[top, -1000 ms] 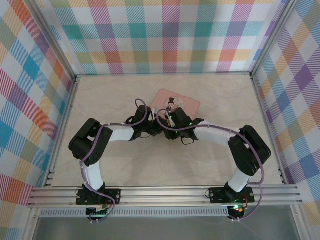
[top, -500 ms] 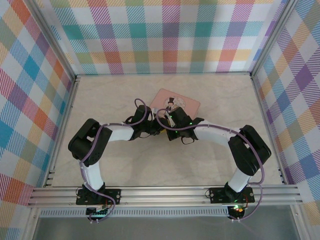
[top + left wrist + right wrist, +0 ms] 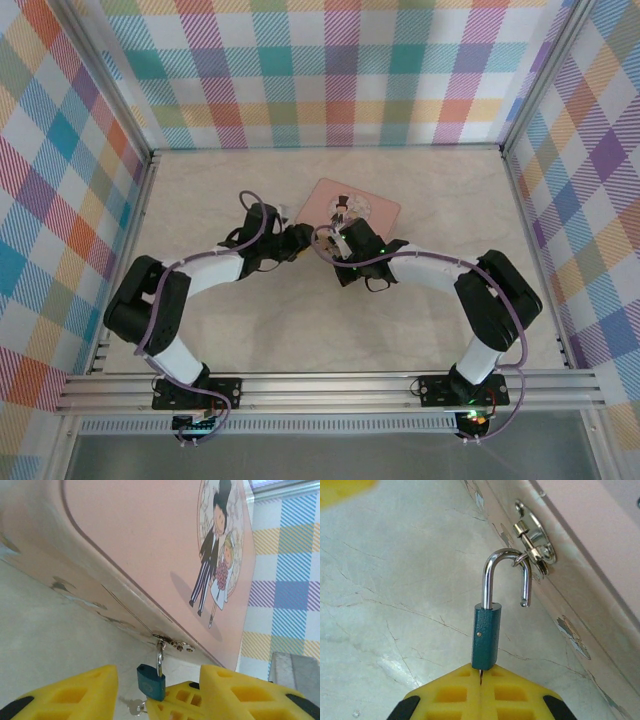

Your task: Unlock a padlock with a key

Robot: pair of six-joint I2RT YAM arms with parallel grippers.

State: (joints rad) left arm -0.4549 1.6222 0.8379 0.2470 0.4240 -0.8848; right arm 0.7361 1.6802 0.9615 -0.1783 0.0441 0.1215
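Note:
The padlock [image 3: 486,636] is a small teal lock hanging from the hasp [image 3: 535,552] of the pink tin [image 3: 352,208]. Its silvery shackle [image 3: 504,560] stands open, with one end free of the body. My right gripper [image 3: 481,672] is shut on the key [image 3: 481,676], whose blade enters the lock's underside. In the left wrist view the padlock [image 3: 151,682] hangs between my left gripper's [image 3: 160,680] open yellow fingers [image 3: 65,695], untouched by them. A small silvery key ring piece [image 3: 135,708] dangles beside the right gripper's fingers [image 3: 180,702]. From above, the left gripper [image 3: 292,240] and the right gripper [image 3: 335,243] face each other at the tin's near-left corner.
The tin's lid carries a cartoon couple [image 3: 215,555], and its worn side wall [image 3: 100,605] rises right behind the lock. Pale marbled tabletop [image 3: 300,320] lies around it. Checked walls [image 3: 330,70] enclose the table on three sides.
My left arm has drawn back to the left, its elbow swinging outward and its gripper moving away from the right one. The right arm has barely moved.

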